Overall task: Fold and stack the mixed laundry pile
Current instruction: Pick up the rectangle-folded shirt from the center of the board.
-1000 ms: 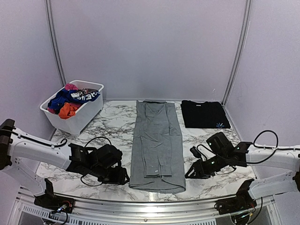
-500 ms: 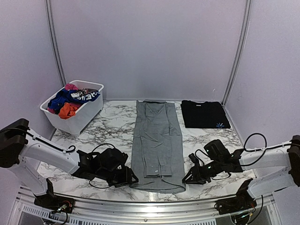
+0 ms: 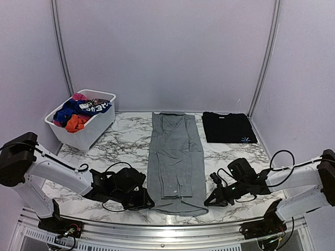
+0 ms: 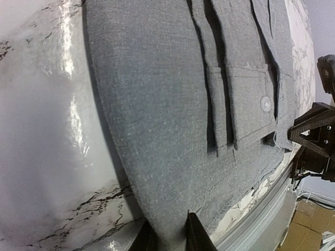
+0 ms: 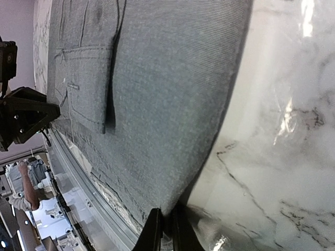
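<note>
A long grey garment (image 3: 174, 157) lies flat down the middle of the table, its sleeve cuffs (image 4: 251, 104) near the front hem. My left gripper (image 3: 148, 203) is at the garment's near-left corner, shut on the grey cloth (image 4: 167, 157), which runs down between the fingers (image 4: 196, 238). My right gripper (image 3: 208, 201) is at the near-right corner, and its fingertips (image 5: 155, 230) pinch the hem (image 5: 167, 130). A folded black garment (image 3: 229, 127) lies at the back right. The rest of the mixed laundry pile (image 3: 78, 110), blue, orange-red and pink pieces, fills the basket.
A white plastic basket (image 3: 90, 134) stands at the back left on the marble table (image 3: 125, 141). A metal rail (image 3: 167, 230) runs along the table's near edge, just below both grippers. Cables loop beside each wrist.
Both grippers have moved inward to the grey garment's near corners and closed from open onto its hem. The garment has not shifted.
</note>
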`<state>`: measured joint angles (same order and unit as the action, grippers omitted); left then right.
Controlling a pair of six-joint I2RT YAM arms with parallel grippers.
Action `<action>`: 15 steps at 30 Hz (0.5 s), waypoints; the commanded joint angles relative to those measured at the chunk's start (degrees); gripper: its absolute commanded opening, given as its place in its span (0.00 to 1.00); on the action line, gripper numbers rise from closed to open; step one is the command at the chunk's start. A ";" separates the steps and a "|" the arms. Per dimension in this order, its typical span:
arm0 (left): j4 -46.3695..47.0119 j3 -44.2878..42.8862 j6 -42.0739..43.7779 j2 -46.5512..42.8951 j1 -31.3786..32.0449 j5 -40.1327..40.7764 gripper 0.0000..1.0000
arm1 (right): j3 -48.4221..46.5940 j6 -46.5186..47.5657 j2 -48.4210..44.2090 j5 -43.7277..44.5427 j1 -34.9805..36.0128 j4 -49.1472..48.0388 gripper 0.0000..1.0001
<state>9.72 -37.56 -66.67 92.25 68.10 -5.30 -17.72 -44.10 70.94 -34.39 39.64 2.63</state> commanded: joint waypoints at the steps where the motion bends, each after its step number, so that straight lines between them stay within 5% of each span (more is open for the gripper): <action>1: -2.97 -0.88 0.53 2.44 1.10 -0.41 0.15 | 1.29 -1.01 -0.26 -0.48 0.46 -0.71 0.04; 5: -3.73 -2.17 1.77 2.14 2.40 -0.95 0.00 | 0.16 -0.46 -4.12 -1.29 0.58 2.53 0.00; 15: -13.12 -6.41 2.66 -3.92 12.06 2.21 0.00 | -0.83 -3.68 -25.34 -5.11 2.04 15.95 0.00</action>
<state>2.22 -42.92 -64.05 92.53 77.45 -4.45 -17.08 -45.89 50.98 -37.23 40.66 11.92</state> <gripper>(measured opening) 0.012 0.002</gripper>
